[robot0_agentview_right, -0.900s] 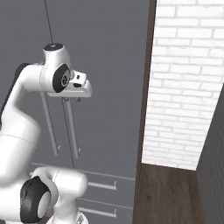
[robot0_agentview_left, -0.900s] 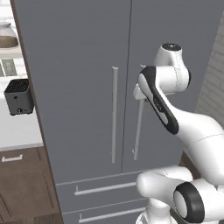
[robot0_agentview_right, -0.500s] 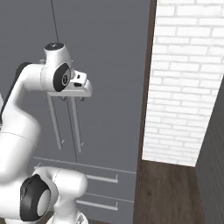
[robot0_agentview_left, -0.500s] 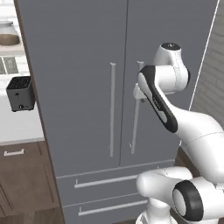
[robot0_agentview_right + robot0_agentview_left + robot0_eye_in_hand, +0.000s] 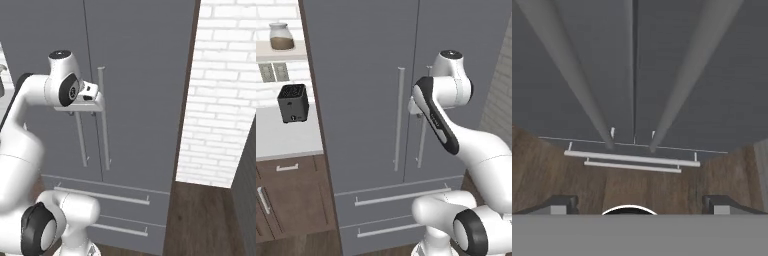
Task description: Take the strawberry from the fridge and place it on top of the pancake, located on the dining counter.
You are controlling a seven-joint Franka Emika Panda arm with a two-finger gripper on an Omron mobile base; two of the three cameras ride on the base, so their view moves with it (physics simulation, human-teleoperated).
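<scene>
While both doors stay shut, fridge (image 5: pixel 366 100) fills the middle, strawberry hidden somewhere unseen. Toaster (image 5: pixel 293 103) left of fridge on the wall counter. Gripper (image 5: pixel 639 202) just before the fridge handles, fingers spread, holding nothing.

Matte grey fridge (image 5: pixel 366 75) doors with smooth pale metal handles (image 5: pixel 399 120), dark wood-grain floor (image 5: pixel 200 210) below, rough white brick wall (image 5: pixel 225 90) alongside, brown wooden cabinets (image 5: pixel 291 200).
</scene>
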